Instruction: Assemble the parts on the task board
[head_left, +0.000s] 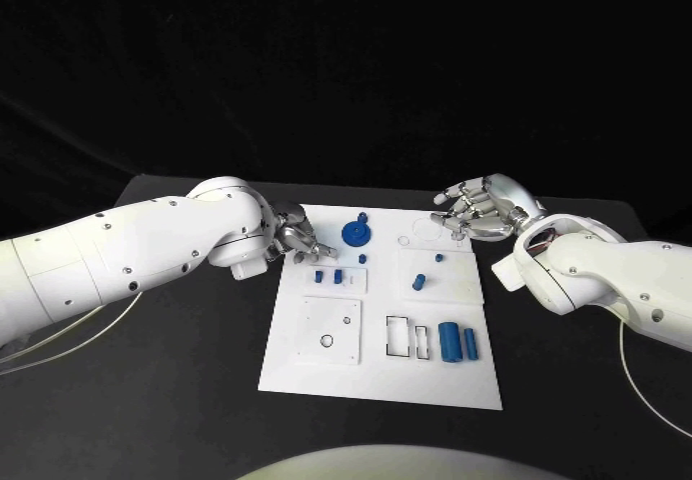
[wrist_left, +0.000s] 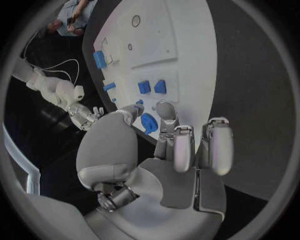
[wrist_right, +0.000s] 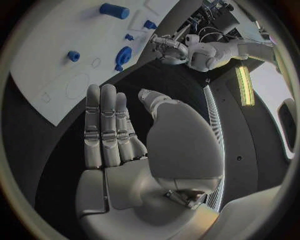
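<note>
- Now the task board (head_left: 378, 385) is seen lying flat mid-table, bare black table (head_left: 173, 380) left open along both its long edges.
- Blue parts are scattered on it: a disc (head_left: 356, 236) near the far edge, two cylinders (head_left: 460, 342) toward the right edge.
- Left hand (head_left: 296, 240) is held at the board's far-left edge, fingers released, nothing grasped.
- Right hand (head_left: 476, 213) is poised over the far-right corner, fingers loosely extended, nothing held.

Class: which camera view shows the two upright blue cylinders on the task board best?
The head view: the two blue cylinders stand side by side near the task board's front right, unobstructed. The left wrist view shows one small at the board's edge; the right wrist view shows neither.
</note>
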